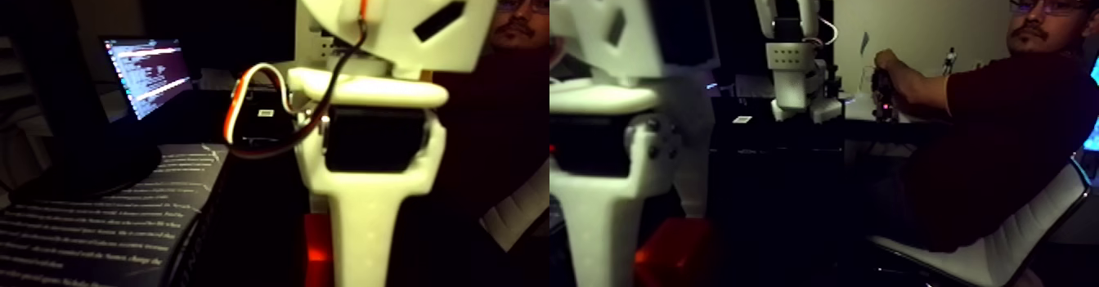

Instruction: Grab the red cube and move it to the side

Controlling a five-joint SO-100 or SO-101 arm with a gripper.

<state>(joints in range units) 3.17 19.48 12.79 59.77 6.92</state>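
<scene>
The white fingers (360, 233) are seen very close and blurred in the fixed view, so it cannot be told if they are wide or narrow. The red cube (317, 249) is seen low down, right behind them. A person (981, 118) is seated on a white chair (1022, 233).

— Where does your camera sit?

— Low on the dark table (777, 192), very close behind the white arm (368, 184), facing your chair. You get one wide picture of two halves, side by side.

— What do the halves share?

— Both catch the blurred arm and the red cube (317, 249) at its foot; the right half looks further right, taking in you seated.
</scene>
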